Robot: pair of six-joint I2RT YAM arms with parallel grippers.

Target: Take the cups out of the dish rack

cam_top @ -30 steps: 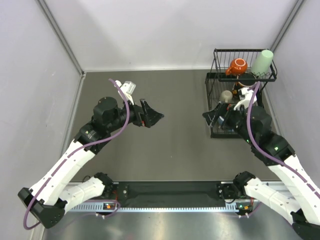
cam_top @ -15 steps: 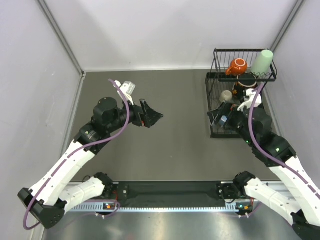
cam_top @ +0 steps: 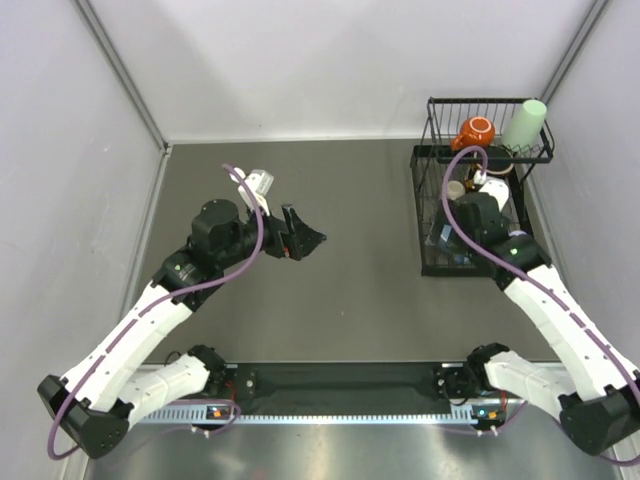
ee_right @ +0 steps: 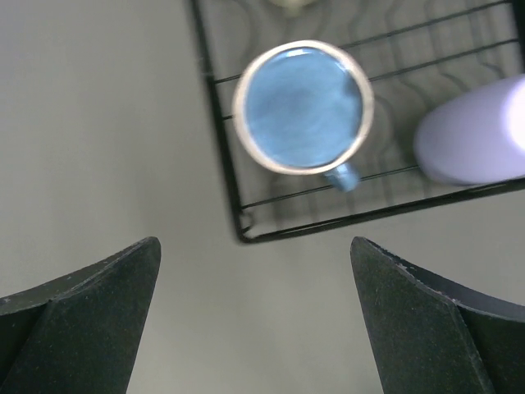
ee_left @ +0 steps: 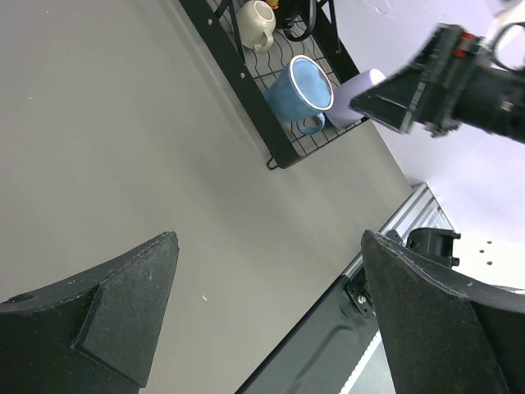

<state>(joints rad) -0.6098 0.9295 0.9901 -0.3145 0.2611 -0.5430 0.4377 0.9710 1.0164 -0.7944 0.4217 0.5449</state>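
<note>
Now | dish rack [ee_left: 238, 82]: blue mug [ee_right: 302, 107], lavender tumbler [ee_right: 472, 135] inside

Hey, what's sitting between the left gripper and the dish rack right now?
Nothing: only bare grey table between left gripper and dish rack, clearest in the top view.

Dish rack [cam_top: 417, 200] on the desk [cam_top: 340, 300], far right, along the right wall. Its raised basket [cam_top: 480, 101] at the far end holds a round mug [cam_top: 474, 131] on the left and a basket tumbler [cam_top: 526, 124] on the right. Lower tier, near end: mug [ee_right: 302, 107] upright, lower tumbler [ee_right: 472, 135] just beside it on the right, small mug [ee_left: 256, 20] behind. Left claw [cam_top: 305, 235] over mid-desk, well apart from the rack; right claw [ee_right: 254, 242] above the rack's near left corner.
</note>
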